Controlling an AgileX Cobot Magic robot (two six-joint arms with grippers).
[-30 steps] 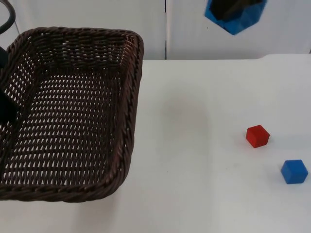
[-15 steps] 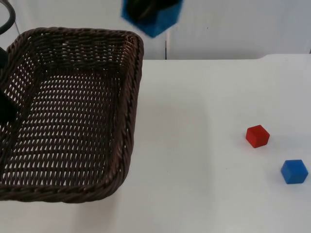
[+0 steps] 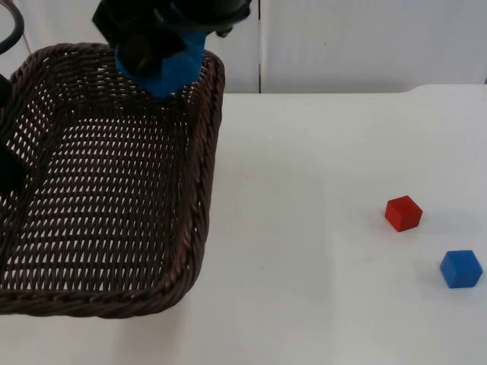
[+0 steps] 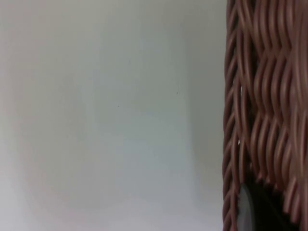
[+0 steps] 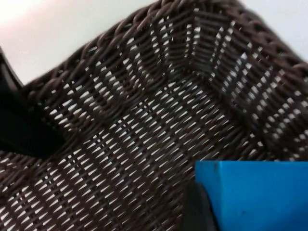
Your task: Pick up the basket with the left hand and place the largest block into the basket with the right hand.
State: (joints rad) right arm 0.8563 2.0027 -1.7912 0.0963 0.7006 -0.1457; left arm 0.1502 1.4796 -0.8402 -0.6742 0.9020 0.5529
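Observation:
The dark brown wicker basket (image 3: pixel 106 190) is held up at the left, close under the top camera. My left gripper (image 3: pixel 9 163) is shut on its left rim; the left wrist view has the woven wall (image 4: pixel 262 110) right against a black fingertip (image 4: pixel 262 209). My right gripper (image 3: pixel 160 53) is shut on the large blue block (image 3: pixel 173 72) and hangs over the basket's far right part, just inside the rim. In the right wrist view the blue block (image 5: pixel 260 195) sits over the basket's woven floor (image 5: pixel 144 125).
A small red block (image 3: pixel 402 213) and a small blue block (image 3: pixel 460 268) lie on the white table (image 3: pixel 304 228) at the right. The grey partition wall (image 3: pixel 365 38) closes off the back.
My right gripper has carried the large blue block leftward and downward, from the upper right of the top view to above the basket. The basket and both small blocks have stayed put.

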